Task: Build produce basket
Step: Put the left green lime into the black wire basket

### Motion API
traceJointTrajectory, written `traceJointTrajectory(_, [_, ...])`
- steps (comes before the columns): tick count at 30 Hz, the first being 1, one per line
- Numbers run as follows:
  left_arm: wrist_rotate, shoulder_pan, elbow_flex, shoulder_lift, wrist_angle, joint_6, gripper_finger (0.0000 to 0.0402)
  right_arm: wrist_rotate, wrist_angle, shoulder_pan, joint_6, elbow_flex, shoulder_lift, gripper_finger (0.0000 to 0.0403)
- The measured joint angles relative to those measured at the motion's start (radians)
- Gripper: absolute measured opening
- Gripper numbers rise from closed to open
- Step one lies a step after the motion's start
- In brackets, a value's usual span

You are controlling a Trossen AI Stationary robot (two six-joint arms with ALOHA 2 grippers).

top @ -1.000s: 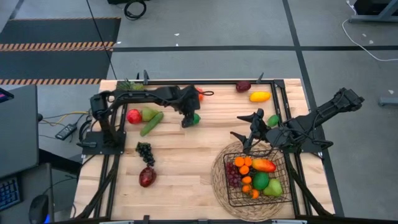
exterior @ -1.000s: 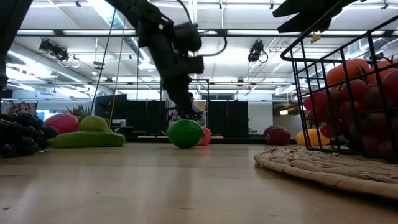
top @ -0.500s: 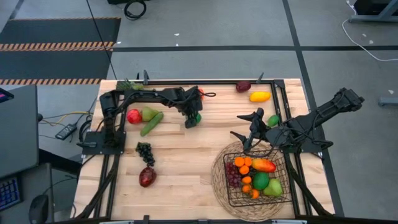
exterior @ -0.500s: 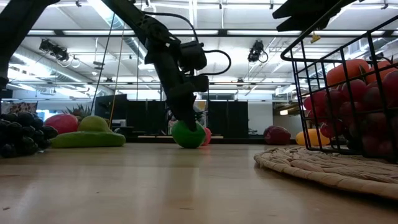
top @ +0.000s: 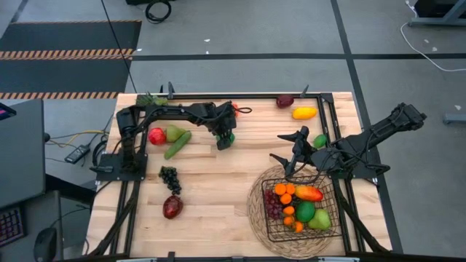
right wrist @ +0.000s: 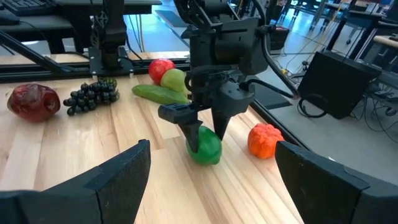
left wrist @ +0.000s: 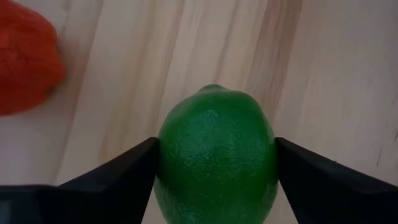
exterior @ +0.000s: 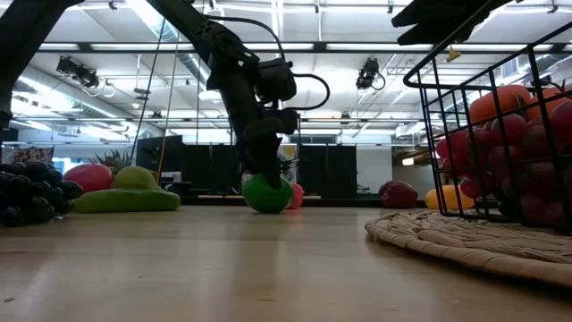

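Step in hand: I have the left tool [top: 226, 138] down on the green lime [top: 228, 138] at the far-middle of the surface [top: 218, 185], so this is the grasp stage of one more pick for the basket

Left tool: in the left wrist view my two fingers [left wrist: 115, 171] sit on either side of the lime, each flush with its skin; I judge they are closing on it, but the fruit rests on the wood in the low view and I cannot say the grip is firm

Right tool: the right tool [top: 290, 154] hovers with its fingers spread and nothing in them, just beyond the basket's far rim

Basket: the basket [top: 323, 191] sits on the round mat [top: 254, 212] at the near right, already loaded with oranges, a green fruit, red grapes

Neighbours: an orange-red fruit [right wrist: 263, 140] lies close beside the lime

Produce left out: red apple [top: 156, 135], pear [top: 174, 133], cucumber [top: 177, 145], dark grapes [top: 170, 179]

Next move: I would firm up the squeeze, lift straight, then carry across to the basket
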Motion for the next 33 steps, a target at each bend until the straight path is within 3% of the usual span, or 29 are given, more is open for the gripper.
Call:
traceJointTrajectory(6, [0.003, 0.003, 0.022, 0.002, -0.017, -0.036, 0.0289, 0.008, 0.074, 0.004, -0.085, 0.000, 0.000, 0.0348])
traceJointTrajectory(12, [0.018, -0.008, 0.025, 0.002, -0.026, -0.052, 0.0286, 0.104, 0.143, 0.033, -0.103, 0.000, -0.001, 0.0348])
traceJointTrajectory(22, [0.143, -0.015, 0.025, -0.074, 0.021, -0.068, 0.0284, 0.054, 0.167, 0.089, 0.001, 0.000, -0.047, 0.0348])
traceJointTrajectory(33, [0.163, -0.176, 0.027, -0.206, 0.344, -0.071, 0.0284, 0.109, 0.162, 0.096, -0.013, 0.000, -0.053, 0.0348])
